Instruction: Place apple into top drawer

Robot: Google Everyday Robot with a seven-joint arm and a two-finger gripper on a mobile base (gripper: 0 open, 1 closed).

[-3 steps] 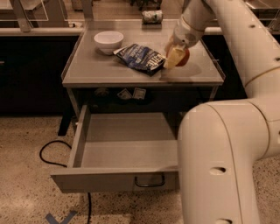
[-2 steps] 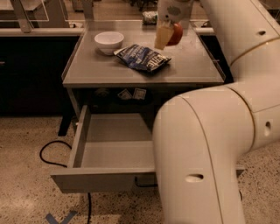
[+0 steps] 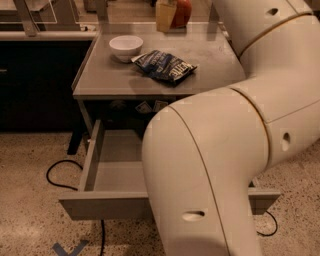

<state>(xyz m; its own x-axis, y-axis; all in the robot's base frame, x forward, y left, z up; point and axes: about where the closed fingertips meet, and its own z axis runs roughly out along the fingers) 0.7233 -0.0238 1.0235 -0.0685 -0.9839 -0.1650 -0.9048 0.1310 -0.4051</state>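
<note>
My gripper (image 3: 173, 14) is at the top edge of the view, above the back of the grey tabletop (image 3: 212, 57). It is shut on the red apple (image 3: 183, 12), which hangs clear of the table beside a cream finger (image 3: 164, 17). The top drawer (image 3: 102, 204) stands pulled open below the tabletop, and its bare grey floor (image 3: 116, 165) shows on the left. My large white arm (image 3: 215, 165) covers the drawer's right half and the handle.
A white bowl (image 3: 126, 46) and a dark blue chip bag (image 3: 166, 66) lie on the tabletop. A black cable (image 3: 56, 176) loops on the speckled floor left of the drawer. A blue tape mark (image 3: 70, 247) lies on the floor in front.
The gripper has lifted the apple off the right side of the tabletop and carried it up and to the left. The arm now fills more of the view.
</note>
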